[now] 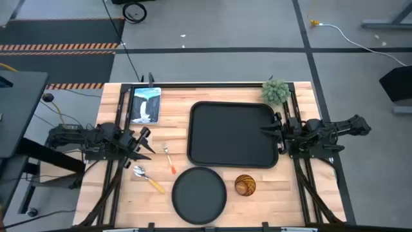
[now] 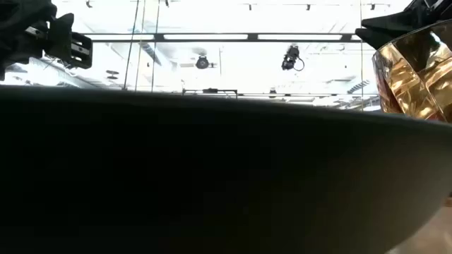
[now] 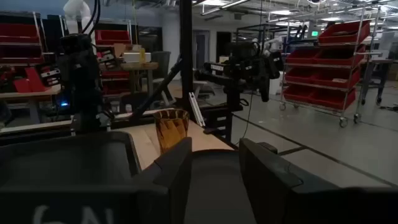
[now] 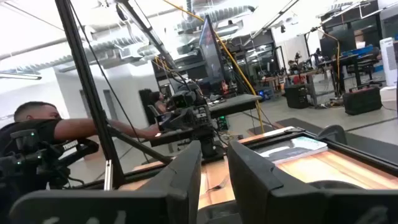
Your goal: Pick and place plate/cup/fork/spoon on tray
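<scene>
The black rectangular tray lies flat at the table's middle. The round black plate lies near the front edge and fills the low view. The amber cup stands upright to the plate's right; it also shows in the left wrist view. The fork and the spoon lie flat on the wood, left of the tray and plate. My left gripper is open and empty, just left of the fork. My right gripper is open and empty at the tray's right edge.
A small green potted plant stands at the tray's far right corner. A flat picture card lies at the far left. A person shows in the room beyond the table's left side. Bare wood lies right of the cup.
</scene>
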